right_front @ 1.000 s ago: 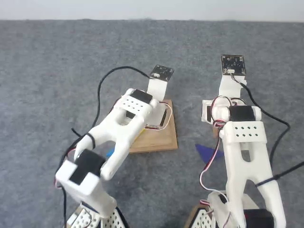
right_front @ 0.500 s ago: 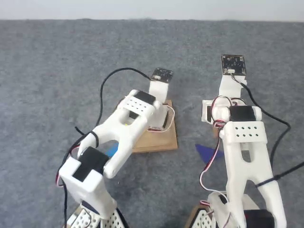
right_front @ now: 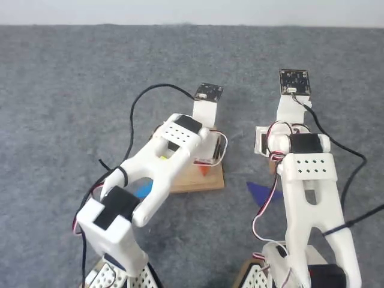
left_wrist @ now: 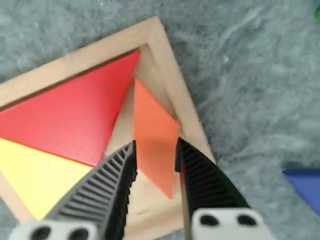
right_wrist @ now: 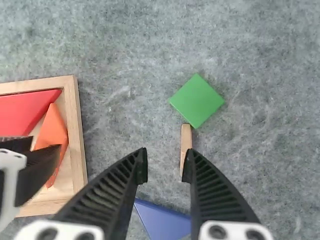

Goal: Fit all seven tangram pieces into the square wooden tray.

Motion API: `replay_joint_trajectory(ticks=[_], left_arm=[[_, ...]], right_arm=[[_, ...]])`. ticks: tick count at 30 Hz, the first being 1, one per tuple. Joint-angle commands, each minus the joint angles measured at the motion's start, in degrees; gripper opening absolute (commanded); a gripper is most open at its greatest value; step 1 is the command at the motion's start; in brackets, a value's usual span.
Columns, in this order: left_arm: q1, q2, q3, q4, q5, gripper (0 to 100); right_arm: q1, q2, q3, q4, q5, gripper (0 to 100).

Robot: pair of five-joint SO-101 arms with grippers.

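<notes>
The square wooden tray holds a red triangle and a yellow triangle. My left gripper is over the tray's corner, part open around an orange triangle that tilts with one tip over the rim. From above, the orange triangle sits at the tray's near right corner under the left arm. My right gripper hangs open above the carpet, with nothing between its fingers. Ahead of it lie a green square and a thin tan piece. A dark blue triangle lies under it.
A light blue piece lies on the grey carpet left of the tray, partly under the left arm. The dark blue triangle lies between tray and right arm. Cables loop off both arms. Open carpet stretches behind and to the left.
The left arm has swung to the right across the tray, and the orange triangle now shows at the tray's near right corner. The right arm has not moved.
</notes>
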Motion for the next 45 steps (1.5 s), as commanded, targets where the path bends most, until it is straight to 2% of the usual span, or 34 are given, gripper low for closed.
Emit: replay_joint_trajectory(ticks=[1,6,12,16,20,31,37,45], left_arm=[[-2.2,-0.8,-2.4,-0.1,-3.9,10],[0.2,-1.0,-2.6,4.3,-7.6,11],[5.6,-0.4,-2.7,4.1,-11.4,11],[2.7,0.0,-2.5,2.2,-13.5,16],[-0.1,2.1,-2.7,3.1,-15.4,18],[0.0,8.9,-10.2,9.1,-21.3,17],[0.1,14.5,-17.5,13.5,-25.3,9],[0.2,12.2,-17.3,13.9,-27.6,4]], right_arm=[[0.9,-2.8,-0.4,-1.1,0.7,12.2],[0.9,-2.8,-0.4,-1.1,0.7,12.2],[1.0,-2.8,-0.4,-1.1,0.8,12.2],[1.0,-2.8,-0.4,-1.1,0.8,12.2],[1.0,-2.8,-0.4,-1.1,0.8,12.2],[1.0,-2.8,-0.4,-1.1,0.8,12.2],[1.0,-2.8,-0.4,-1.1,0.8,12.2],[1.0,-2.8,-0.4,-1.1,0.8,12.2]])
